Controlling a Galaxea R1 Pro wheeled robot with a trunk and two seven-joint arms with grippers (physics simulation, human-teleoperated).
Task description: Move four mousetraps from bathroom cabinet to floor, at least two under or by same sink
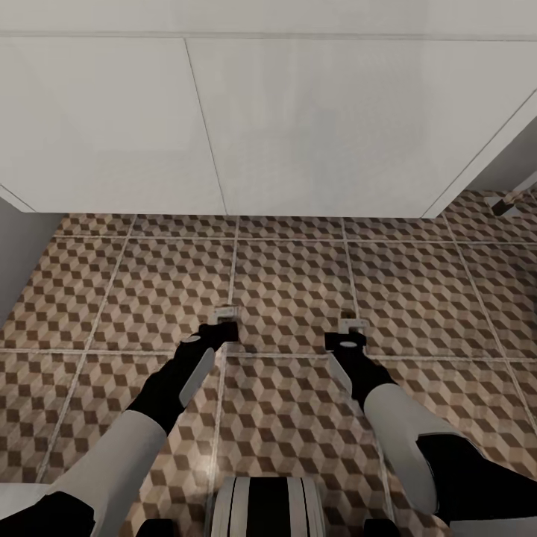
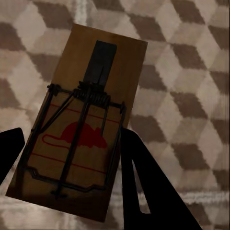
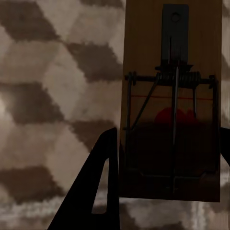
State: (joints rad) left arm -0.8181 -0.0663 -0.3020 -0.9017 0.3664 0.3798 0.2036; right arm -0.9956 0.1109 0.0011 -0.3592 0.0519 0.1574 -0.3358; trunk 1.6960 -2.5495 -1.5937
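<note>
Both tools [image 1: 224, 322] [image 1: 352, 333] low, clamped shut

White unit [image 1: 298, 127]: two flat glossy fronts split by a thin vertical seam, handles not visible.
Grey wall [image 1: 19, 253]: beside the unit's left end.
Small dark and white object [image 1: 511, 203]: by the unit's right end, unclear.

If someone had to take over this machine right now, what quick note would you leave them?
Left end effector: shut on a mousetrap, low over the tiled floor.
Right end effector: shut on a second mousetrap, also low over the floor.
Both are in front of the white vanity unit.
Done: two traps carried here. Whether they touch the tiles yet, I cannot tell.
Left: release both beside the unit, then see to the other two traps.
</note>
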